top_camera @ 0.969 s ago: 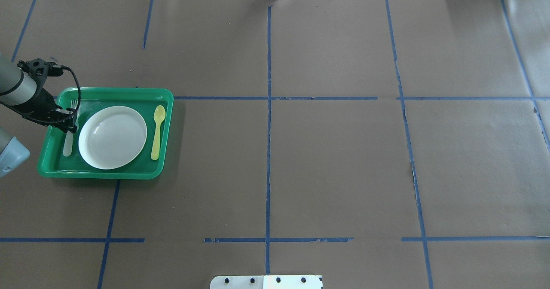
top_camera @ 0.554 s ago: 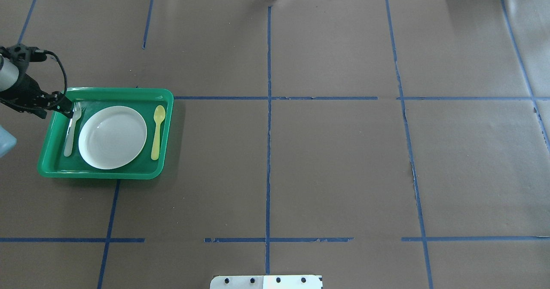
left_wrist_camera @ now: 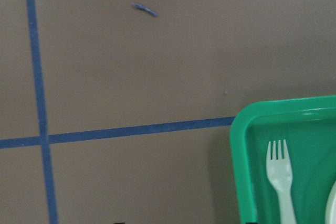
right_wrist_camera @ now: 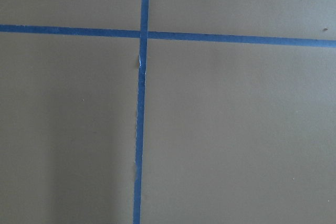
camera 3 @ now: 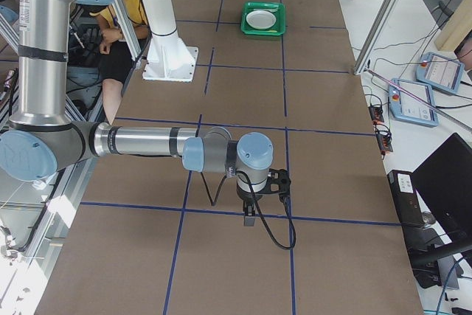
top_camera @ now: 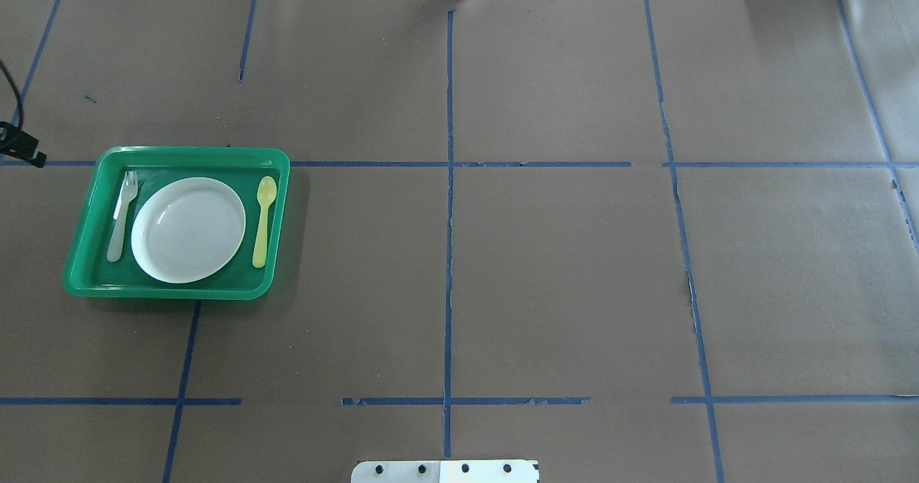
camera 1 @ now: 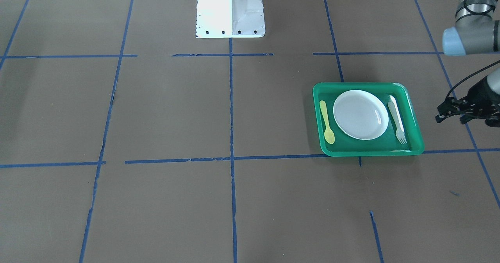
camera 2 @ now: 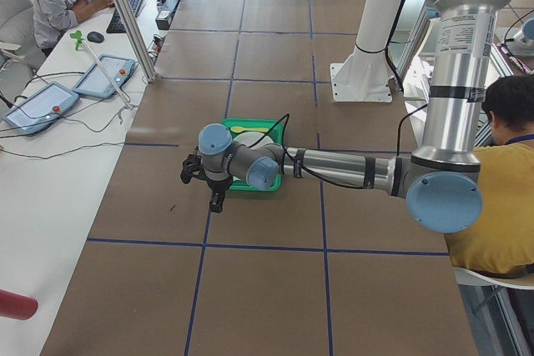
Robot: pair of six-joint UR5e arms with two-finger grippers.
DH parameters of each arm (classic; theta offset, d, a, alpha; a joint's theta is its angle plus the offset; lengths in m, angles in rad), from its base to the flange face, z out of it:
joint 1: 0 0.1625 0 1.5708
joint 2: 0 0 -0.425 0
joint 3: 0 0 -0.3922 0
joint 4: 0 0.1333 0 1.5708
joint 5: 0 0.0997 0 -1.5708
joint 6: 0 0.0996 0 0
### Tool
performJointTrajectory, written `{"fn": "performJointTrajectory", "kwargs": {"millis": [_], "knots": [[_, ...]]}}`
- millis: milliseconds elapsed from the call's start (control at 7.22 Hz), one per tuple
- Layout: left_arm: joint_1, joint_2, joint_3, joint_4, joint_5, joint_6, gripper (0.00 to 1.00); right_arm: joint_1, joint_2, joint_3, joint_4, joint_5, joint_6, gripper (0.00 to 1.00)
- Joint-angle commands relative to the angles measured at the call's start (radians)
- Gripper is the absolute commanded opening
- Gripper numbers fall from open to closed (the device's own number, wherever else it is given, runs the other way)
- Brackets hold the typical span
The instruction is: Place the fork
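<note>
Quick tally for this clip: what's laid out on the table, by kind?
tray: 1
plate: 1
fork: 1
spoon: 1
Total: 4

Fork left of plate, spoon right of it, all three in tray

My table is brown paper crossed by blue tape; a white desk runs along its side before me.
</note>
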Motion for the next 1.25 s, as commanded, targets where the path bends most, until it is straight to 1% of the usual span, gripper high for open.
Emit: {"fn": "performJointTrajectory", "kwargs": {"millis": [0,138,277,415,554,969,1108], "knots": [[-0.18,0.011,0.005,0.195,-0.001,0.304,0.81,0.0,0.0,0.0,0.0,0.0,0.0,1.0],[-0.213,0.006,0.018,0.234,-0.001,0.358,0.81,0.0,0.0,0.0,0.0,0.0,0.0,1.0],[-0.213,0.002,0.045,0.25,-0.007,0.359,0.81,0.0,0.0,0.0,0.0,0.0,0.0,1.0],[-0.239,0.008,0.056,0.271,-0.08,0.362,0.78,0.0,0.0,0.0,0.0,0.0,0.001,1.0],[-0.268,0.003,0.056,0.323,-0.084,0.394,0.76,0.0,0.0,0.0,0.0,0.0,0.0,1.0],[-0.275,0.005,0.05,0.387,-0.081,0.431,0.76,0.0,0.0,0.0,0.0,0.0,0.0,1.0],[-0.282,0.003,0.053,0.424,-0.081,0.493,0.76,0.0,0.0,0.0,0.0,0.0,0.0,1.0]]}}
